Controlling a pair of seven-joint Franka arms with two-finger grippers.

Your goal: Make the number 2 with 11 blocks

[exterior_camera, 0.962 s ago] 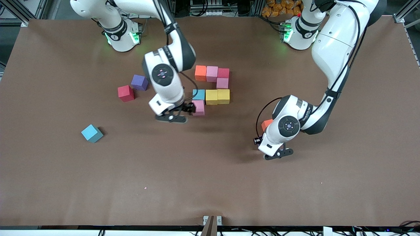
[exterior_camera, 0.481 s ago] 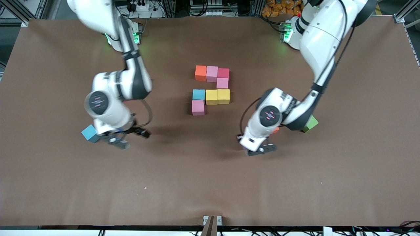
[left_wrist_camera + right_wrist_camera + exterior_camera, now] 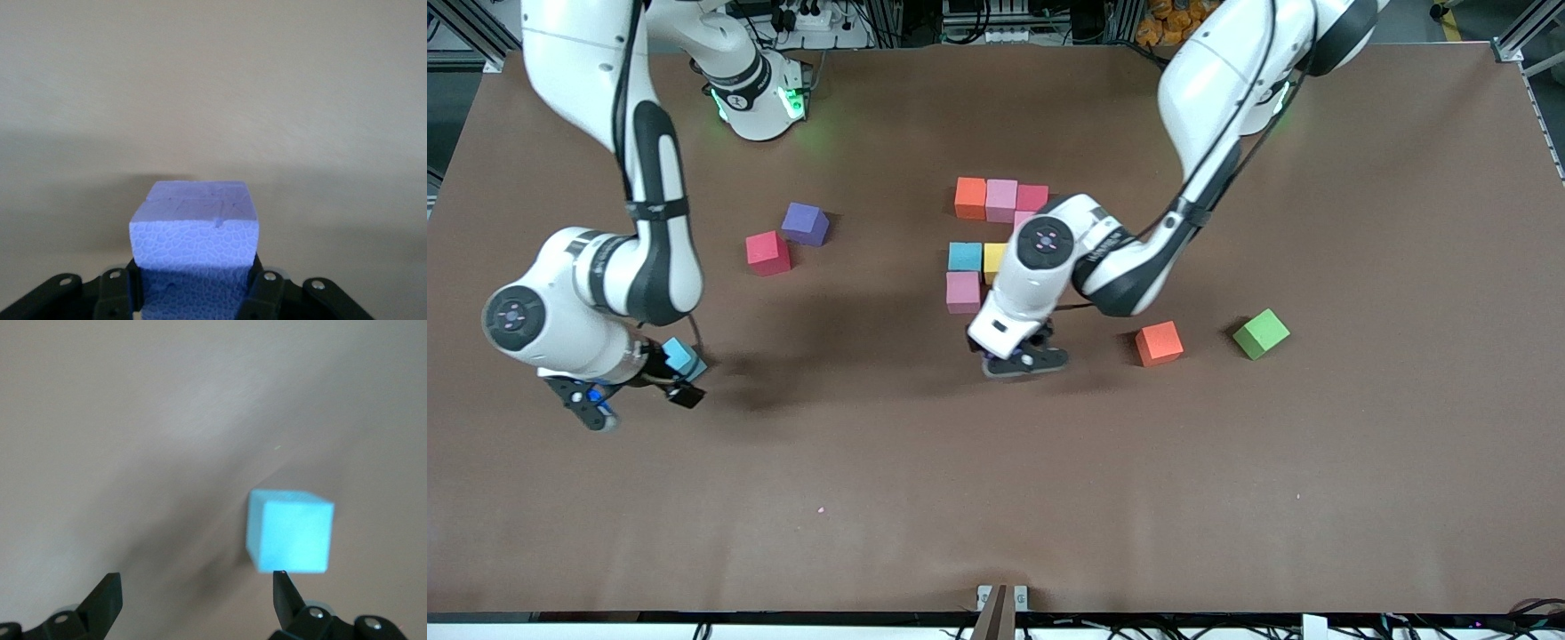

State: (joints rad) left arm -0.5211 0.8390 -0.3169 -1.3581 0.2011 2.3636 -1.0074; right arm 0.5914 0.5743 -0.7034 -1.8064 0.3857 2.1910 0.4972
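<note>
Part of the number 2 lies mid-table: an orange block (image 3: 970, 197), pink (image 3: 1001, 200), dark pink (image 3: 1035, 195), light blue (image 3: 965, 256), yellow (image 3: 992, 258) and pink (image 3: 963, 292). My left gripper (image 3: 1018, 360) hangs just beside that figure, shut on a violet-blue block (image 3: 193, 230) that fills the space between its fingers (image 3: 193, 287). My right gripper (image 3: 640, 391) is open at the right arm's end of the table. A loose light blue block (image 3: 680, 356) lies just off one of its fingertips (image 3: 280, 581), outside the jaws (image 3: 197, 580).
Loose on the table are a red block (image 3: 767, 252) and a purple block (image 3: 805, 223) toward the right arm's end. An orange block (image 3: 1159, 343) and a green cube (image 3: 1261, 333) lie toward the left arm's end. The left arm covers part of the figure.
The right gripper left the pink block at the figure and swung out to the loose light blue block. The left arm carried its block from beside the orange block toward the figure.
</note>
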